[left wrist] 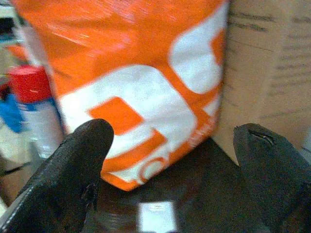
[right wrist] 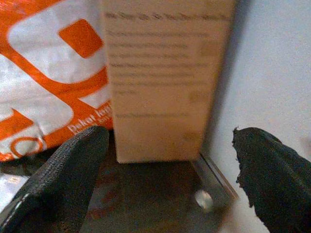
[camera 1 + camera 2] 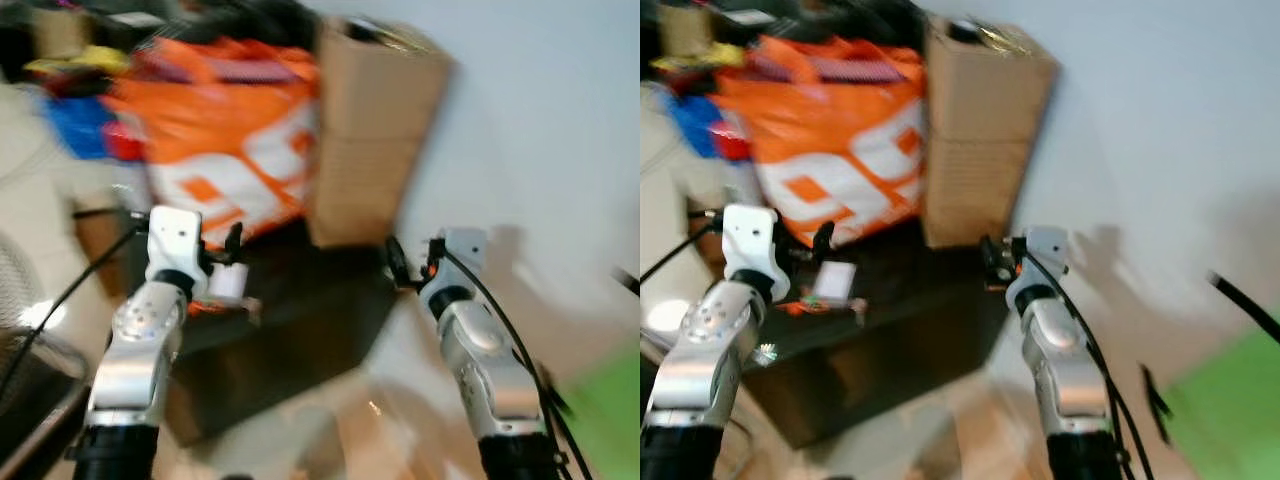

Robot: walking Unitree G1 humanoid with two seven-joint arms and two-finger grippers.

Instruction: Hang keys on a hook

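Both head views are blurred. A dark, glossy worktop [image 3: 300, 330] stands against a pale wall [image 3: 540, 130], carrying a large orange and white bag [image 3: 235, 140] and, touching its side, a tall cardboard box [image 3: 370, 130] nearest the wall. The left claw [image 1: 170, 160] is raised in front of the bag, its two black fingers [image 1: 73, 174] spread wide with nothing between them; past them the bag's printed side and the shiny worktop surface show, and a red-capped spray can [image 1: 34, 107] stands beside the bag. The right claw [image 2: 170, 165] points at the foot of the cardboard box, fingers [image 2: 68, 179] likewise wide apart and holding nothing, with the wall just beside the box. On the worktop near the left claw lies a small white tag with orange bits [image 3: 830, 285], which may be the keys, though the blur makes that uncertain. I cannot make out a hook.
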